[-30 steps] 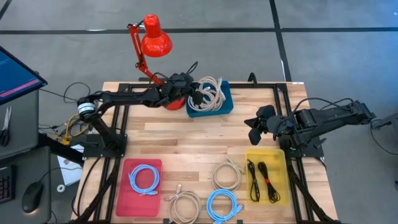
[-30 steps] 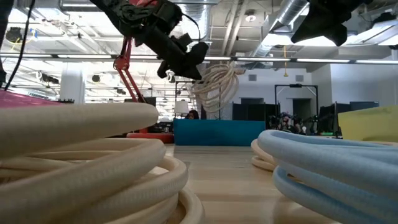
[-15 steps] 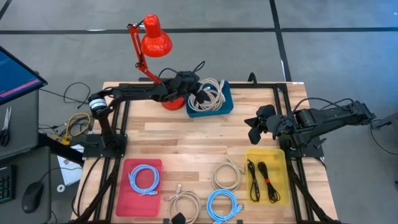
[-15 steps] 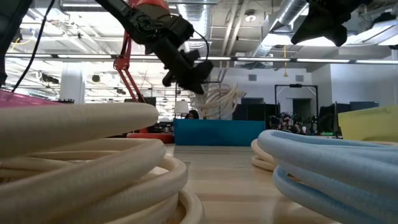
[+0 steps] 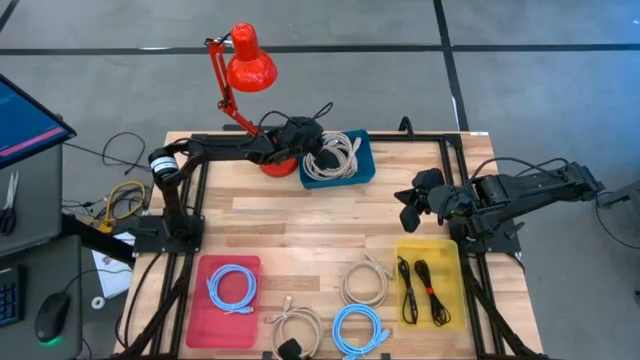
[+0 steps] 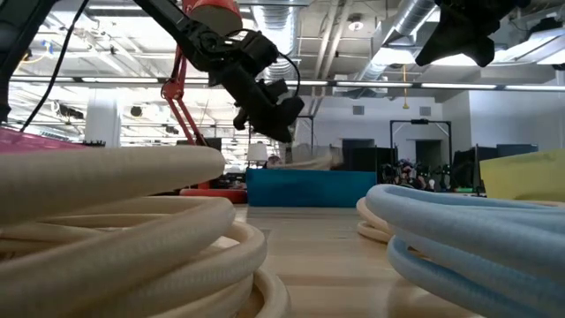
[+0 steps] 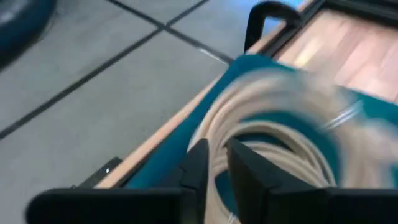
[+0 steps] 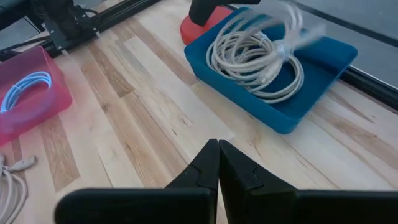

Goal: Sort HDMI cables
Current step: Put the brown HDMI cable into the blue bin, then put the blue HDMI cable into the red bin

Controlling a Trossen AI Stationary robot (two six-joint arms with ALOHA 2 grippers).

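Below left fingers (image 7: 211,163), beige coil (image 7: 280,118)

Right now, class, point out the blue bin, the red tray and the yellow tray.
blue bin (image 5: 364,160), high view, right rim.
red tray (image 5: 205,320), high view, bare floor beside the coil.
yellow tray (image 5: 452,285), high view, right wall.

Cable count: two light-blue coils (image 5: 232,287) (image 5: 358,329), two black bundles (image 5: 405,289) (image 5: 431,291), two beige-white coils on the table (image 5: 365,283) (image 5: 296,329), and beige-white coils in the blue bin (image 5: 345,178), number indeterminate. Bins: three.
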